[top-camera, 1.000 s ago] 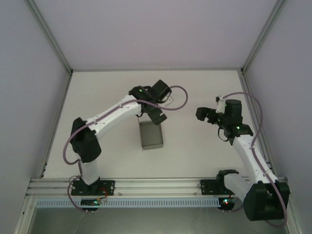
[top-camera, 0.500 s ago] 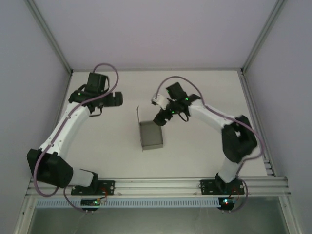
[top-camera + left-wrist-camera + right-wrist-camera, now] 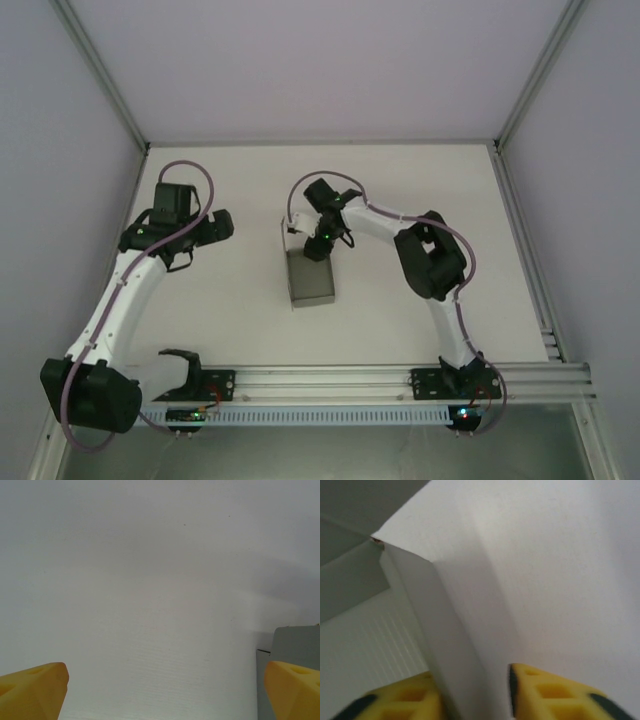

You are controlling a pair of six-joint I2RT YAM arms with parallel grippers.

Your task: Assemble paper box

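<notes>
Top view: paper box at mid-worktop, open on top, one flap upright at its 9 o'clock edge; same spot as half a second ago. Right tool now down at the box's 12 o'clock wall, moved in from 2 o'clock of the box. Left tool at 9 to 10 o'clock of the box, well apart from it, drawn back.

Left wrist view: left tool wide, nothing between its yellow fingers, bare worktop beyond; grey corner of the paper box at 4 o'clock.

Right wrist view: right tool narrow, yellow fingers either side of the grey box wall, closing on it; flap upright.
</notes>
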